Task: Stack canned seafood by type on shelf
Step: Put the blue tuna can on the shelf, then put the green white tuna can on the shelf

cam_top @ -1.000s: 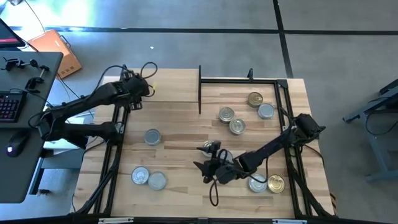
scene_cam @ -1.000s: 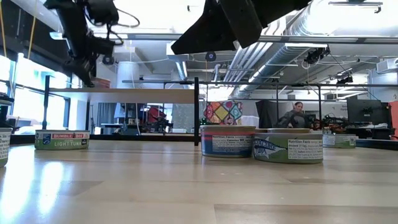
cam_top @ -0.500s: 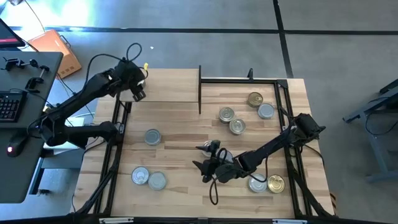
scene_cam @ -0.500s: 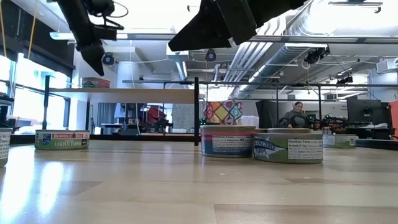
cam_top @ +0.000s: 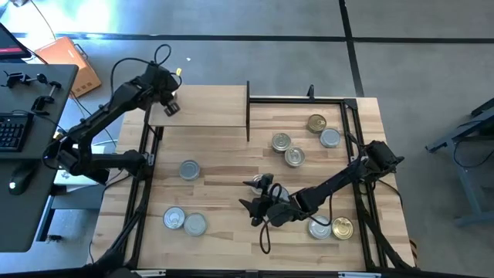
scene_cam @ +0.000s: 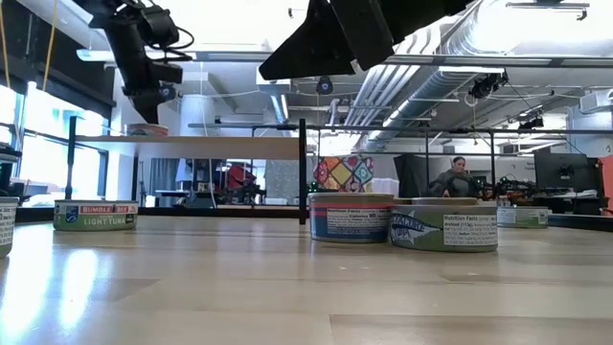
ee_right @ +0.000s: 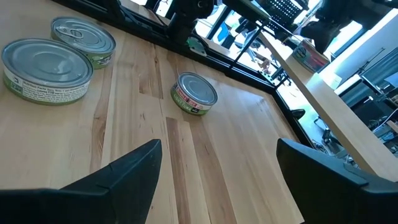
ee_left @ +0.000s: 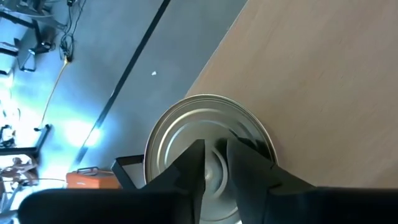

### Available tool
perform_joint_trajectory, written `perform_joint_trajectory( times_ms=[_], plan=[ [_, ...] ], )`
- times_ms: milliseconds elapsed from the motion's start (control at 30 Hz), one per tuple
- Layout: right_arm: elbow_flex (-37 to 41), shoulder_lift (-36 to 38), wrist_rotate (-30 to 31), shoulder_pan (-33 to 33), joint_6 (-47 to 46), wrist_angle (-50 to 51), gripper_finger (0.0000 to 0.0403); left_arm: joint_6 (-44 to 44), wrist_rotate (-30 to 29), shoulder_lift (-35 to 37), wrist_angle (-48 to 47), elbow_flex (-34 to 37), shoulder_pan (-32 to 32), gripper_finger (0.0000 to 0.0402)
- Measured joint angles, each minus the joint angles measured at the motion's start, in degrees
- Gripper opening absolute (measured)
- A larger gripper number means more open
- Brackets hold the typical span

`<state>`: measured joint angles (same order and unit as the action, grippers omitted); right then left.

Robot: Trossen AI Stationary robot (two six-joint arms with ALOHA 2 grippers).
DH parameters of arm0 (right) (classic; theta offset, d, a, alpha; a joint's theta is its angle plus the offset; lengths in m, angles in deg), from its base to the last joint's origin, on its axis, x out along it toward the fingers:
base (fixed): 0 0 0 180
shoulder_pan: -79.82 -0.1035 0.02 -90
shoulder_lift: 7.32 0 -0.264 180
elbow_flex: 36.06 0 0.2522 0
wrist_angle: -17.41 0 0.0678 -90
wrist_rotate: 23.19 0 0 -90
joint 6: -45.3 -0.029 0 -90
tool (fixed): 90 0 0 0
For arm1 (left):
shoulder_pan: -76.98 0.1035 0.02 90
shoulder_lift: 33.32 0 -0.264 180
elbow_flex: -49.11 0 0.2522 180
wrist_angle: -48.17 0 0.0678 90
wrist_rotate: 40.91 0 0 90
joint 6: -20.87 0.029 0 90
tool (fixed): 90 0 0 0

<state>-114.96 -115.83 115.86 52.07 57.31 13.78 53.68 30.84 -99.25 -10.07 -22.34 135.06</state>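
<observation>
The shelf (cam_top: 207, 106) stands at the table's far left, and one silver-topped can (ee_left: 208, 134) rests on its left end, by the corner. My left gripper (ee_left: 216, 146) hangs just over that can's lid, almost shut, with only a narrow slit between the fingers and nothing in it; in the low view the left gripper (scene_cam: 146, 113) ends a little above the can (scene_cam: 147, 128). My right gripper (cam_top: 258, 202) hovers open over the middle of the table, near its front. Loose cans lie on the table top: one (cam_top: 189, 170) left of centre and two (cam_top: 184, 222) at the near left.
Several more cans (cam_top: 294, 157) sit at the far right, inside a black frame (cam_top: 297, 99), and two (cam_top: 332, 228) lie under my right arm. A black upright (scene_cam: 303, 172) marks the shelf's right end. A desk with a keyboard (cam_top: 9, 133) stands left of the table. A person (scene_cam: 458, 177) sits far behind.
My left gripper has risen a little and shifted toward the table's far edge over the shelf's left end, leaving the can resting there. My right arm has kept still.
</observation>
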Motion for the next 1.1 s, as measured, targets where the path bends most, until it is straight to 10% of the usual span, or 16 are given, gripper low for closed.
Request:
perform_joint_trajectory(
  times_ms=[733,1100],
  plan=[
    [0.0,0.0,0.0,0.0,-0.2,-0.9,0.0311,1.3,0.1,8.3,1.7,0.3,-1.8,0.0053],
    [3.7,0.0,-15.1,3.8,-9.6,-4.6,0.0311,-10.0,5.4,17.2,-3.3,0.2,-19.3,0.0029]
  ],
)
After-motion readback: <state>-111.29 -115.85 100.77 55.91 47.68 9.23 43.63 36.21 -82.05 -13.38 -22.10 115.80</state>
